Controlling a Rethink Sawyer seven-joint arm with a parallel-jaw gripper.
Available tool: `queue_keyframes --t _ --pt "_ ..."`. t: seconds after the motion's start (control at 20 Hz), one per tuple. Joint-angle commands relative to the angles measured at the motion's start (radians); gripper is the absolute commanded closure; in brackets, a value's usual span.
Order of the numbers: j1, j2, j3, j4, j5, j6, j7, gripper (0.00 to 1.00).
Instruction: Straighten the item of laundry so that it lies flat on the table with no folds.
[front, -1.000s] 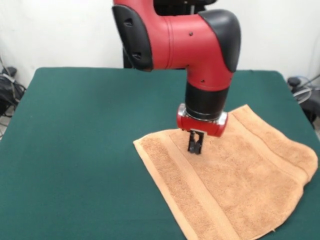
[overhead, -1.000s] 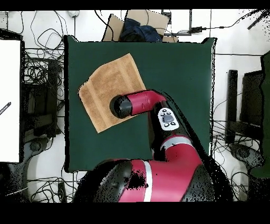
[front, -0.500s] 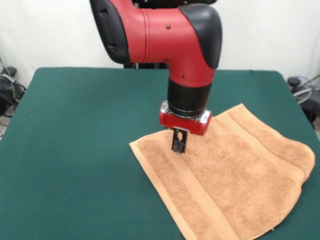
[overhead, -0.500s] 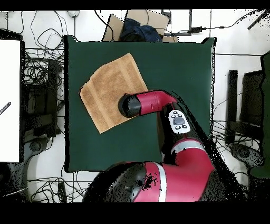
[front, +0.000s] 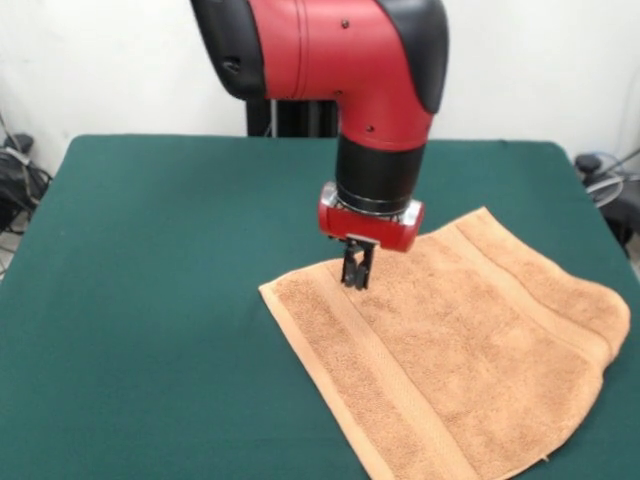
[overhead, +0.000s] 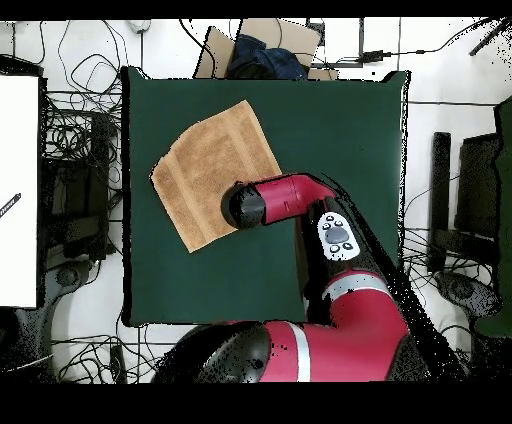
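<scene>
Lifted slightly, the gripper (front: 356, 272) — fingers near-closed (grasp unclear) — hovers at the towel (front: 470, 350) edge.

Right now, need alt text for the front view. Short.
A red and black robot arm reaches down with its gripper at the far edge of an orange-tan towel, near the woven band. The towel lies spread on a dark green table, its right side rumpled.

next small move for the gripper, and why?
Probably lift clear and shift toward the rumpled end. The gripper stands at the towel near its far edge, on the part that already lies flat; the towel's right end in the front view still curls and bunches on the table.
</scene>
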Motion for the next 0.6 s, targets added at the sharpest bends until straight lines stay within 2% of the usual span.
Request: queue_keyframes --t 0.05,0.3,0.6 --pt "0.048 0.010 -0.008 0.038 -0.051 -0.017 -0.015 1.00" --pt "0.097 -0.008 0.005 0.028 -0.018 0.005 0.020 1.00" --pt "0.117 0.051 0.020 -0.031 0.022 0.008 0.043 1.00"
